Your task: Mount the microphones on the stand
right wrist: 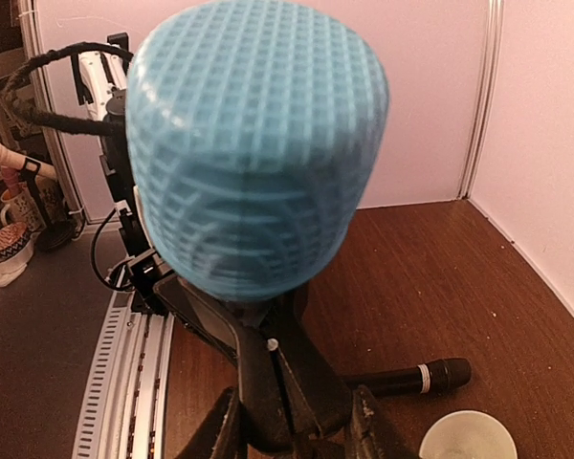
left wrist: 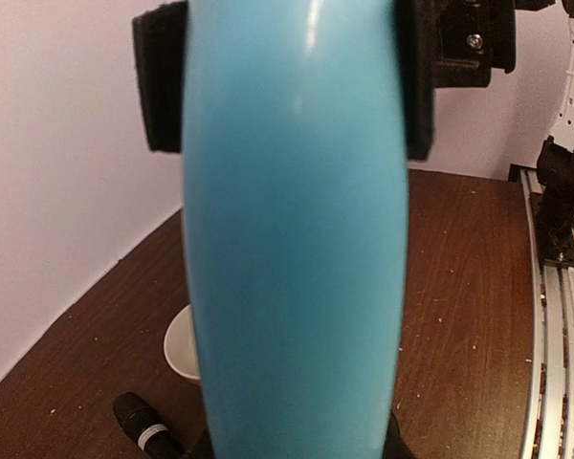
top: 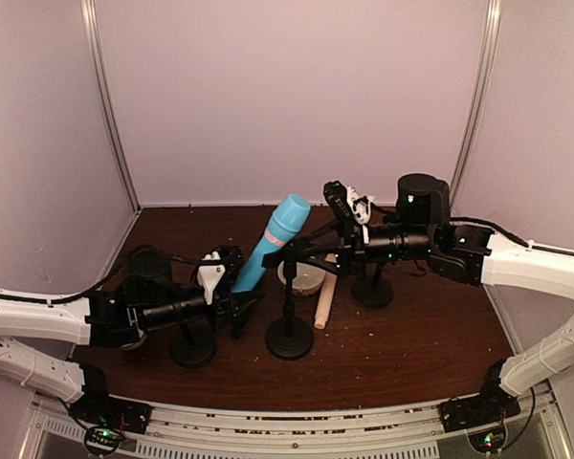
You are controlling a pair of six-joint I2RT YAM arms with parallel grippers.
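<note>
Your light blue microphone leans head-up just left of the middle stand, its lower end pinched tight by the left gripper. The right gripper sets its jaws either side of that stand's top; they clamp it.

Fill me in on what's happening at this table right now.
The left tool is clamped on the lower body of the light blue microphone, holding it tilted at the clip of the middle stand. The right tool grips that clip, apparently steadying it. Whether the microphone is seated yet cannot be told. The cream microphone and the black microphone lie on the table, unattached.
</note>
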